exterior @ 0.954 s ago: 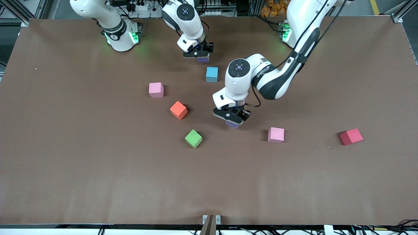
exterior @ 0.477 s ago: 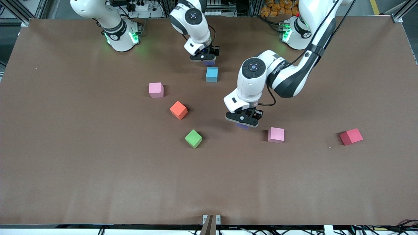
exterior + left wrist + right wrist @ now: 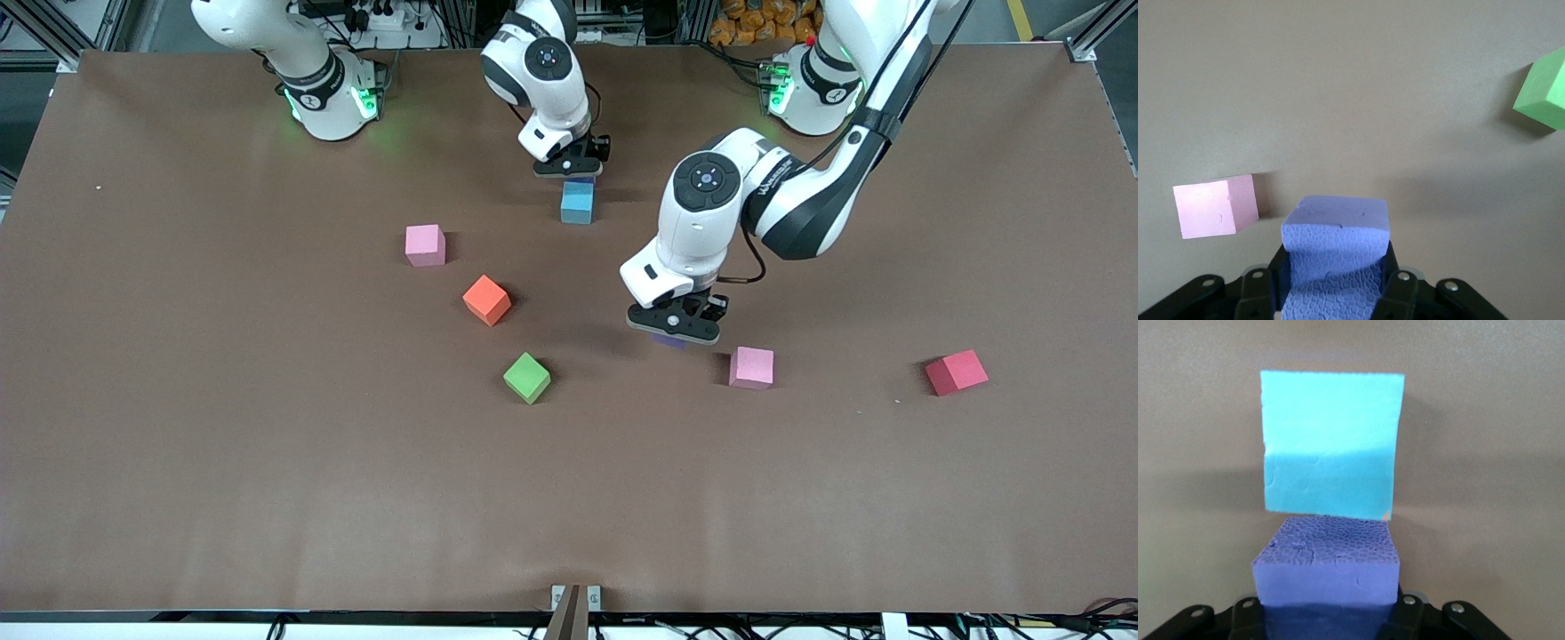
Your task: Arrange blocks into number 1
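Observation:
My right gripper (image 3: 570,171) is shut on a purple block (image 3: 1328,568) and holds it low over the table, right beside the sky-blue block (image 3: 577,204), which fills the right wrist view (image 3: 1331,447). My left gripper (image 3: 673,332) is shut on the second purple block (image 3: 1335,250), whose edge peeks out under the fingers (image 3: 669,341). It hangs over bare table between the green block (image 3: 527,377) and a pink block (image 3: 751,367). Both show in the left wrist view, pink (image 3: 1217,205) and green (image 3: 1543,90). The orange block (image 3: 486,300) and another pink block (image 3: 425,244) lie toward the right arm's end.
A red block (image 3: 956,372) lies apart toward the left arm's end of the table. The brown table (image 3: 267,462) stretches wide and bare nearer the front camera. Both robot bases stand along the table's edge farthest from the front camera.
The left gripper carried its purple block toward the pink block at the left arm's end. The right gripper carried its purple block over to the sky-blue block.

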Robot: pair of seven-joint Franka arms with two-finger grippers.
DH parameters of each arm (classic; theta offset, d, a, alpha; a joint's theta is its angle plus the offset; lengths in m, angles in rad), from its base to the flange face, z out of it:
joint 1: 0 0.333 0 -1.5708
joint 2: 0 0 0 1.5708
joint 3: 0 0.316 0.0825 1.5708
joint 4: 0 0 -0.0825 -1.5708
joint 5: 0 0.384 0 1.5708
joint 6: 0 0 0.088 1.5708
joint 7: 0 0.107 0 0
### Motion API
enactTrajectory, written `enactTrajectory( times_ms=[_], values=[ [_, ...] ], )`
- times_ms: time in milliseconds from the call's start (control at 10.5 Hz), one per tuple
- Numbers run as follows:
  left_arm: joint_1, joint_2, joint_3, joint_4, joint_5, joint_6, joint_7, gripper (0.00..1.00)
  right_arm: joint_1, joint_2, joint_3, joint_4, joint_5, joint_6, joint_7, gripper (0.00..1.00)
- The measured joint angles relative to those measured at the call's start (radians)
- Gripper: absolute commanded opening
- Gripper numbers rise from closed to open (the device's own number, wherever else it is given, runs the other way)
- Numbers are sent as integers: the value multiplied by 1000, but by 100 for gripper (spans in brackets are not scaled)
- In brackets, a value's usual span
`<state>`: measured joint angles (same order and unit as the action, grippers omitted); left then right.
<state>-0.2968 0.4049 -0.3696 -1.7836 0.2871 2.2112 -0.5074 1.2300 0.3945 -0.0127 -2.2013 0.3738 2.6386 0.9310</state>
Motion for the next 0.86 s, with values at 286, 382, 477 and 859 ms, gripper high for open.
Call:
enactTrajectory(
  times_ms=[286, 382, 477, 859],
  values=[
    [0, -9, 1, 2, 0, 0, 0, 0, -2, 22, -30, 21, -48, 0, 0, 72],
    [0, -9, 1, 2, 0, 0, 0, 0, -2, 27, -36, 22, -66, 0, 0, 100],
    [0, -9, 1, 2, -1, 0, 0, 0, -3, 30, -40, 22, -78, 0, 1, 100],
    [-19, -9, -7, 0, -74, -2, -8, 0, -51, -30, -49, 32, -109, -41, 2, 100]
  ],
)
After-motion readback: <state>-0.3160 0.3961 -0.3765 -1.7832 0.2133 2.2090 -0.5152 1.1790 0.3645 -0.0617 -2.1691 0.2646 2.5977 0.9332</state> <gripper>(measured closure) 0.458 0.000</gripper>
